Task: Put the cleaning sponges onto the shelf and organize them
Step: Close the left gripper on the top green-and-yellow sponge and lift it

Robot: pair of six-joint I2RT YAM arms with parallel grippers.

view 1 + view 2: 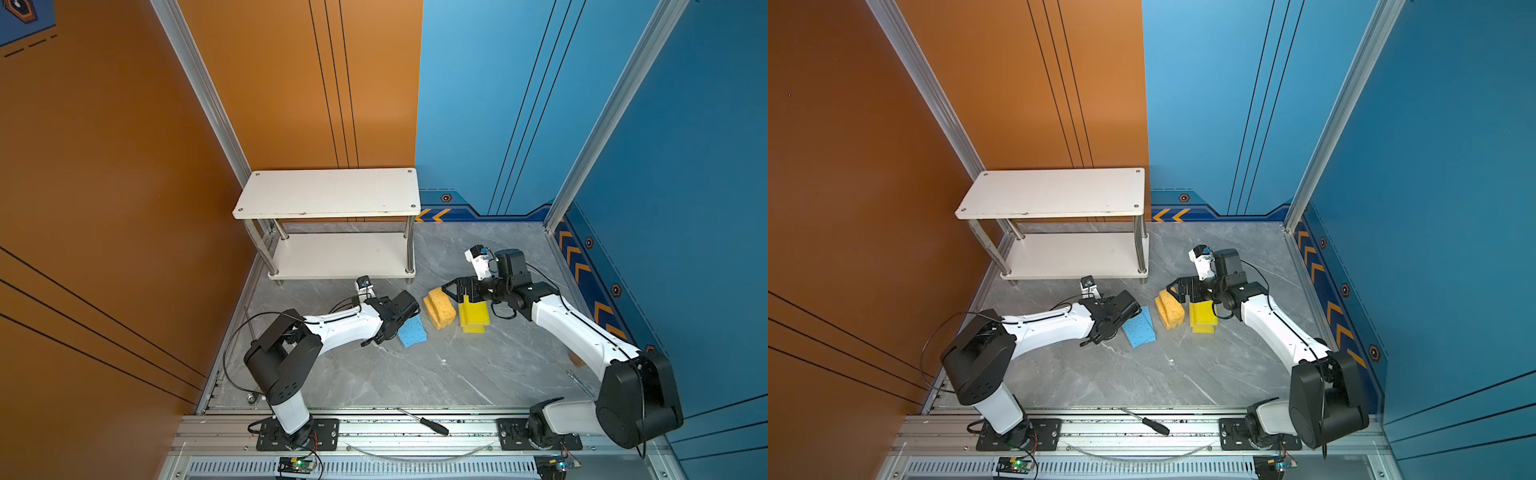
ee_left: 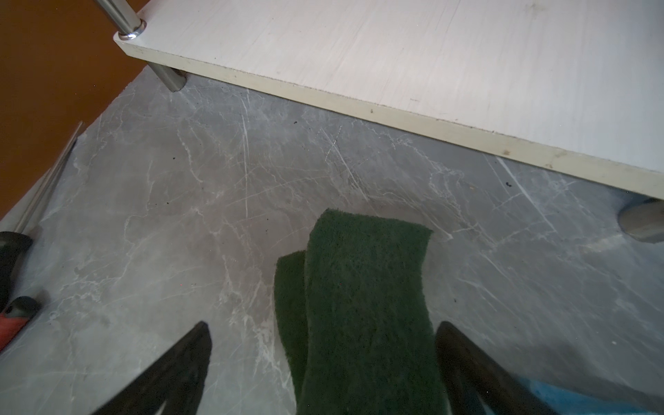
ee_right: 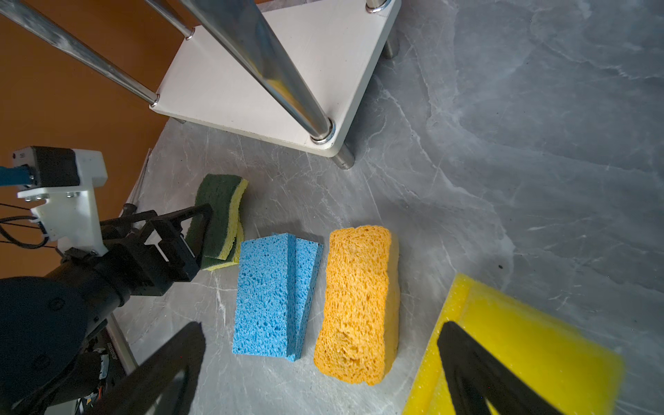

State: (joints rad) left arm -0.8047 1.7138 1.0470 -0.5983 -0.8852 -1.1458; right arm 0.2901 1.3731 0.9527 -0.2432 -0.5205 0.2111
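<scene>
In front of the shelf (image 1: 328,193), two white boards on chrome tube legs, the sponges lie in a row on the tabletop (image 1: 415,374). There is a wavy pair of green-and-yellow sponges (image 3: 219,215) with fuzzy scouring tops, thin open-pored blue sponges (image 3: 266,294) leaning together, thick coarse orange sponges (image 3: 355,301), and smooth bright yellow sponges (image 1: 473,316) stacked flat. The left gripper (image 2: 323,325) stands spread wide astride the green pair without clamping it, and the right gripper (image 3: 321,325) hangs released and empty above the orange and yellow ones. The surface is grey, veined like marble and scratched, enclosed by an orange wall (image 1: 104,166) and a blue wall (image 1: 685,166) in aluminium framing.
</scene>
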